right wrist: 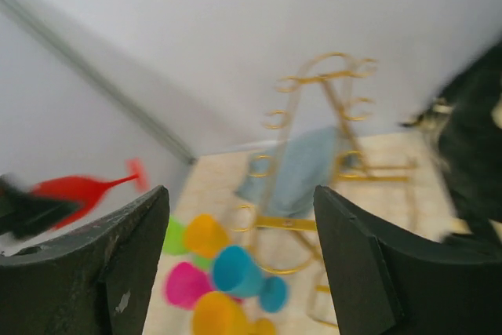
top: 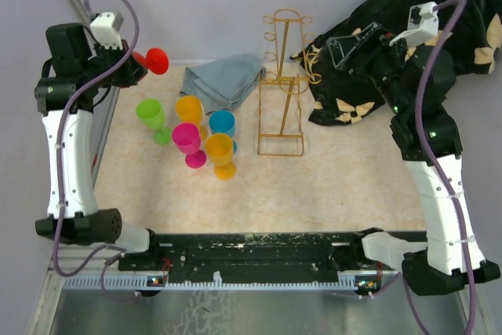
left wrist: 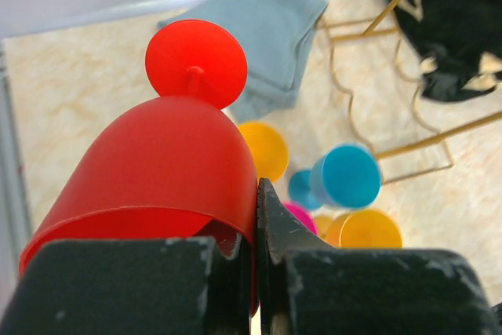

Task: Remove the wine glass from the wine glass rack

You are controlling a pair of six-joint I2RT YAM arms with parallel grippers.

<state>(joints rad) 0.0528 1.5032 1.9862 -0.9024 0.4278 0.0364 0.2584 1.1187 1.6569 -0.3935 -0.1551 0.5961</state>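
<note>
My left gripper [top: 135, 65] is shut on the rim of a red wine glass [top: 154, 59], holding it in the air at the table's far left, base pointing right. In the left wrist view the glass's bowl [left wrist: 169, 166] fills the lower left of the frame and the jaws [left wrist: 256, 194] pinch its wall. The gold wire wine glass rack [top: 284, 88] stands at the back centre with no glass on it; it also shows in the right wrist view [right wrist: 292, 223]. My right gripper [top: 345, 49] is open and empty, right of the rack above a black cloth. The red glass shows blurred in the right wrist view [right wrist: 78, 188].
Green [top: 150, 113], orange [top: 189, 109], pink [top: 187, 139], blue [top: 222, 124] and yellow [top: 220, 149] plastic glasses stand left of the rack. A grey-blue towel [top: 223, 80] lies behind them. A black flowered cloth [top: 408, 29] covers the back right corner.
</note>
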